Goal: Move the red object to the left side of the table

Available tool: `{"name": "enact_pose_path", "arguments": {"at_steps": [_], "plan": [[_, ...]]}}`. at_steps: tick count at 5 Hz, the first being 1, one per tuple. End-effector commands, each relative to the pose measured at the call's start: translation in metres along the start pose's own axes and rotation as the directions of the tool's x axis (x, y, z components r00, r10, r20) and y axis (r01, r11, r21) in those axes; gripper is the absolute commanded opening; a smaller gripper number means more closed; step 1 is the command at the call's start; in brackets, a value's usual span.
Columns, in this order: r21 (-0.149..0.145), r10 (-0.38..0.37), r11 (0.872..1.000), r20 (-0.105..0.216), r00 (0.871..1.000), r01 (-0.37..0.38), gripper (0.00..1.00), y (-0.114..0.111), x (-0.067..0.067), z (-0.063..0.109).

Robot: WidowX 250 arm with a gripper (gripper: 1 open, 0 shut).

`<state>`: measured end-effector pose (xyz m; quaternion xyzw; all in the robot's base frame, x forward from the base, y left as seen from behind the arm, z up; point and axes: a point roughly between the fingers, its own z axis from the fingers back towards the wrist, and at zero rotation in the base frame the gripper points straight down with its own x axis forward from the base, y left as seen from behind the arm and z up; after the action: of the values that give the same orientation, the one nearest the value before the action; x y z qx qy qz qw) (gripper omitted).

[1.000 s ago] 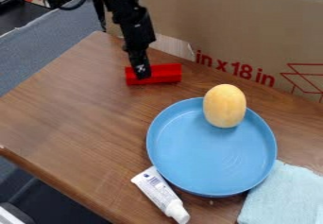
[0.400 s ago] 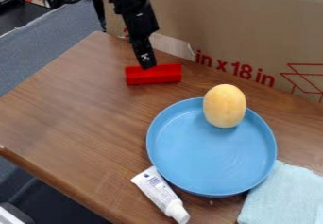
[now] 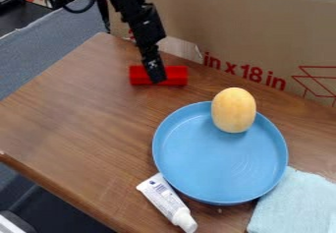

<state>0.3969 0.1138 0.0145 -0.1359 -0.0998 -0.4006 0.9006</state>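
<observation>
The black gripper [image 3: 153, 71], jaws spread astride the red block [image 3: 157, 76] on the wood-grain table [image 3: 79, 109], stands before a cardboard box [image 3: 250, 30] printed "in x 18 in".

We had a single view, set high off one corner of the table [image 3: 79, 129] and tilted down across the wood toward the cardboard box [image 3: 262, 30] along its far edge. It sat near enough that the blue plate [image 3: 178, 153] filled the lower right, while the arm [image 3: 132, 16] entered from the upper left, cut off by the frame's top.
</observation>
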Motion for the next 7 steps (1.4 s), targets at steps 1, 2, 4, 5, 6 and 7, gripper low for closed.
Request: {"name": "enact_pose_path", "arguments": {"at_steps": [1, 2, 4, 5, 6, 7], "plan": [[0.047, -0.005, 0.999, 0.01, 1.0, 0.005, 0.0, 0.011, 0.01, 0.027], [0.039, 0.009, 0.999, 0.006, 1.0, -0.009, 0.0, 0.007, 0.021, 0.019], [0.021, 0.035, 0.999, 0.03, 0.999, -0.035, 0.0, 0.003, 0.014, 0.031], [-0.001, 0.047, 0.999, 0.045, 0.998, -0.047, 0.0, 0.01, 0.023, 0.02], [-0.015, 0.058, 0.998, 0.079, 0.995, -0.057, 0.0, 0.019, 0.017, 0.024], [-0.045, 0.078, 0.996, 0.095, 0.992, -0.074, 0.0, 0.017, 0.013, 0.022]]}}
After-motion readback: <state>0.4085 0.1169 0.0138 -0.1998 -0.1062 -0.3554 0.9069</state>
